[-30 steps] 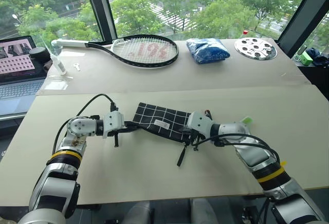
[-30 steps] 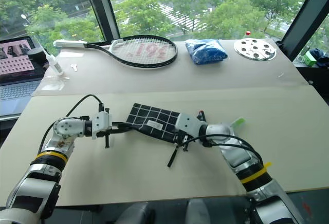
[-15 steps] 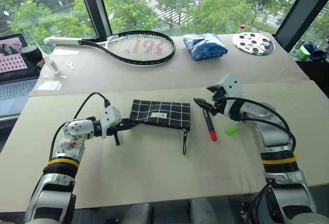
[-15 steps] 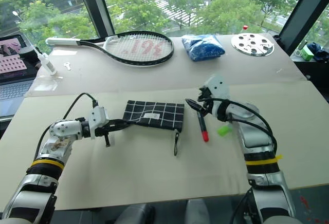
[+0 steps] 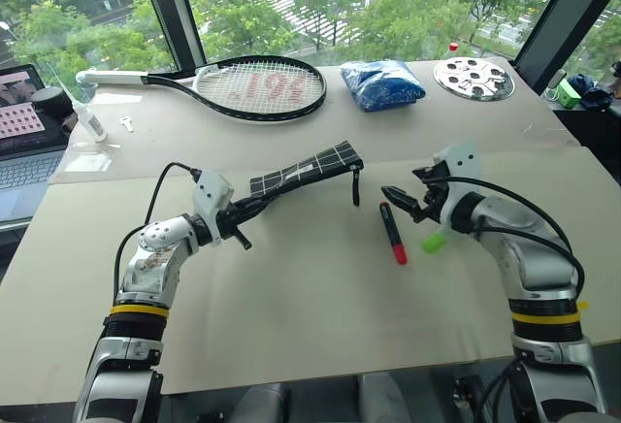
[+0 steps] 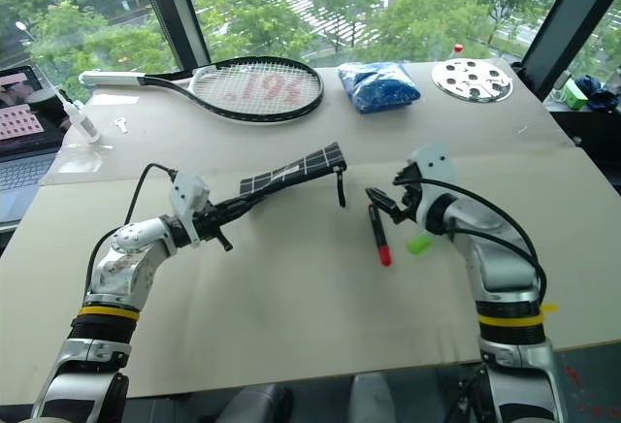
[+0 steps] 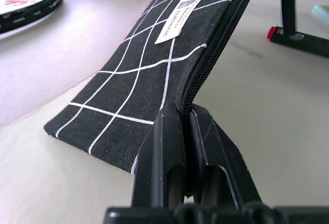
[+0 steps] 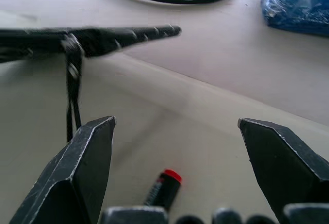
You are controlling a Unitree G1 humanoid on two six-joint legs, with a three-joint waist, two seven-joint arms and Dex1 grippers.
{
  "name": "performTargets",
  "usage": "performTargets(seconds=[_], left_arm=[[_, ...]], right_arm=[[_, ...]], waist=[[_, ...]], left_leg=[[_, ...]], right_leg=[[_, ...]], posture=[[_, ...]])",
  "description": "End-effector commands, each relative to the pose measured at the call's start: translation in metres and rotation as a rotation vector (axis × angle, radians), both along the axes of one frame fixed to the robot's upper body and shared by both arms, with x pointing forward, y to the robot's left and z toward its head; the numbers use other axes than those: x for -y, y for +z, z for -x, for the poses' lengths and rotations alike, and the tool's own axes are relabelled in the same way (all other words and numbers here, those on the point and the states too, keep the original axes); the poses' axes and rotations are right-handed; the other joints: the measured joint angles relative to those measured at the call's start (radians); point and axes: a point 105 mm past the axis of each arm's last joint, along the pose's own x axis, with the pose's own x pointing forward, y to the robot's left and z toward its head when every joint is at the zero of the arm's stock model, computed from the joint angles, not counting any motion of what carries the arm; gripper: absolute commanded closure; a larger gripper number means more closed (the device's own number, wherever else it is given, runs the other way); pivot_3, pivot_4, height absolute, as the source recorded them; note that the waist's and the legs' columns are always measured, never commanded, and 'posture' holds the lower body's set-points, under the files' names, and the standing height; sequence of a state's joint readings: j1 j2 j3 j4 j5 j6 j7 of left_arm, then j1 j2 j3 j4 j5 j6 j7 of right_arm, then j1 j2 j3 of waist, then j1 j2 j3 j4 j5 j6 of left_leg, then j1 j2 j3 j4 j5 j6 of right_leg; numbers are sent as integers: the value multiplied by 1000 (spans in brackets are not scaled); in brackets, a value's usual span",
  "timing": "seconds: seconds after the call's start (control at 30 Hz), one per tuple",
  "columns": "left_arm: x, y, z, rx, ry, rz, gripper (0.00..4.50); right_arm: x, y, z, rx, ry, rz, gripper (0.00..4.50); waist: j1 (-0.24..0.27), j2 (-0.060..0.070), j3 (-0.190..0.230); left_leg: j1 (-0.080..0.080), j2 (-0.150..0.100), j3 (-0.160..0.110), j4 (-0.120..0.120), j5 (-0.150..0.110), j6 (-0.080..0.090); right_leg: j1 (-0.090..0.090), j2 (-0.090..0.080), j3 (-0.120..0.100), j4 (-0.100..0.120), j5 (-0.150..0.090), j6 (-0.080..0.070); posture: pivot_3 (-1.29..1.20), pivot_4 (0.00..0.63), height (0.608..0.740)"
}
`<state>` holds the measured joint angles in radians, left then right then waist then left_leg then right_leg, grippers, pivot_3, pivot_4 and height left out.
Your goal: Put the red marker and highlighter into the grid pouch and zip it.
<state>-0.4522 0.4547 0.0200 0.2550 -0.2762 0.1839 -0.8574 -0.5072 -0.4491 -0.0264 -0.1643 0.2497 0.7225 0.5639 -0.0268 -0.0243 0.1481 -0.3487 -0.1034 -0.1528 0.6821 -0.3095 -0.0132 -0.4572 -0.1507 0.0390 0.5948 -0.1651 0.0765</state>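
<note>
We are clamping our left hand (image 5: 236, 217) on one grid pouch (image 5: 306, 169), lifted off the beige table (image 5: 291, 316) mid-surface. One red marker (image 5: 393, 233) and one highlighter (image 5: 434, 242) are lying rightward, under our spread-apart right hand (image 5: 400, 198). Windows are facing trees.

Wide-spread right gripper (image 8: 175, 147) above red marker (image 8: 163, 189), grid pouch (image 8: 87, 39) beyond.

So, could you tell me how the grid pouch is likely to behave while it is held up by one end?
The grid pouch, pinched at one end by the left tool, stays nearly straight, so it seems light and fairly stiff. Its strap dangles, so it will probably swing. The fabric looks thin, so it may sag once loaded.
</note>
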Motion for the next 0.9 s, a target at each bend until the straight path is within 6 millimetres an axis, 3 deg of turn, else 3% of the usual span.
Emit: performTargets(seconds=[0.03, 0.23, 0.33, 0.8, 0.9], left_arm=[[5, 10, -1, 37, -9, -12, 4500], [8, 5, 0, 23, -2, -41, 4500], [12, 7, 1, 19, -14, -29, 4500], [22, 6, 7, 1, -41, -16, 4500], [22, 5, 8, -3, -40, -16, 4500]], right_arm=[[-19, -2, 2, 20, 19, 16, 273], [-29, -13, 8, -18, 48, 13, 273], [-23, -12, 4, -14, 23, 15, 273], [-43, -17, -6, -1, 37, 20, 273], [-43, -15, -7, 6, 37, 19, 985]], waist=[[0, 0, 0], [5, 0, 0], [6, 0, 0], [1, 0, 0], [0, 0, 0]], left_leg=[[0, 0, 0, 0, 0, 0], [0, 0, 0, 1, 0, 0], [0, 0, 0, 1, 0, 0], [0, 0, 1, 2, 0, 0], [0, 0, 1, 2, 0, 0]], right_leg=[[0, 0, 0, 0, 0, 0], [0, 0, 0, -1, 2, 1], [0, 0, 0, -1, 2, 1], [0, 0, 0, 0, 3, 0], [0, 0, 0, 0, 3, 0]], posture=[[0, 150, 740], [0, 150, 740], [0, 150, 740], [0, 150, 740], [0, 150, 740]])
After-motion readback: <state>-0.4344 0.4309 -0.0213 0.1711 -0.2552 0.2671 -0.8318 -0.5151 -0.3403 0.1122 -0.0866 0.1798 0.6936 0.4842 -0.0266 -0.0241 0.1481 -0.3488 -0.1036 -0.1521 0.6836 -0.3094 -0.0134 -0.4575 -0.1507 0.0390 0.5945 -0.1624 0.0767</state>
